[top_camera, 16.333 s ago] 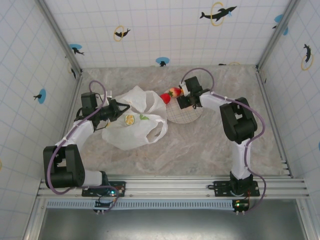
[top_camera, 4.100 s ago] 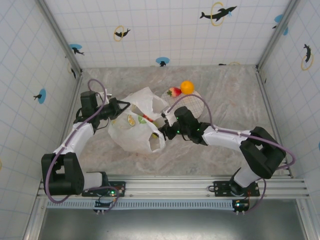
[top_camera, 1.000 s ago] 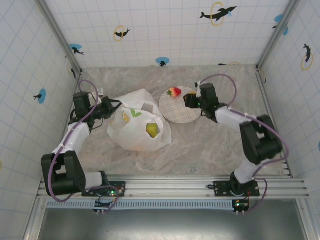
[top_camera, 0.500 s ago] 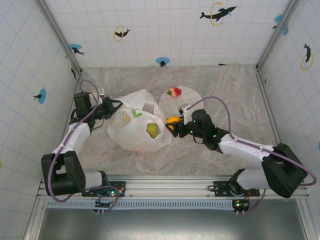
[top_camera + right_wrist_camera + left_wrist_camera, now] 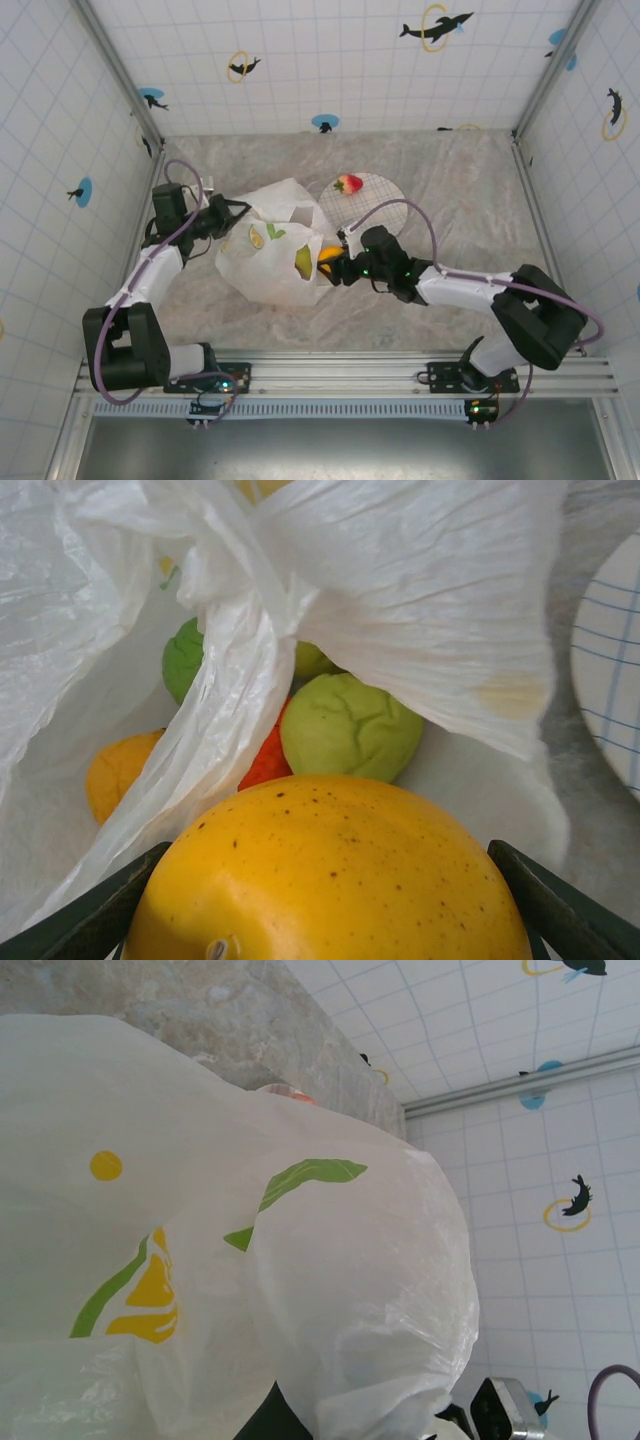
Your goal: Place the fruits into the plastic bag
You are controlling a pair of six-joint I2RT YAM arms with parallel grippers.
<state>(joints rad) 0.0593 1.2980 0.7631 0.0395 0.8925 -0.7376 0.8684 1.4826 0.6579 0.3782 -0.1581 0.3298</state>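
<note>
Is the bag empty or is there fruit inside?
Not empty: green fruits and an orange one lie inside the bag.

A twisted strip of the plastic bag [image 5: 225, 710] hangs across its open mouth, with fruits [image 5: 350, 725] piled behind

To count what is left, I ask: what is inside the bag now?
In the bag: a pear, a green fruit, an orange fruit and something red between them. Its plastic folds cover the rest, so more may lie there.
</note>
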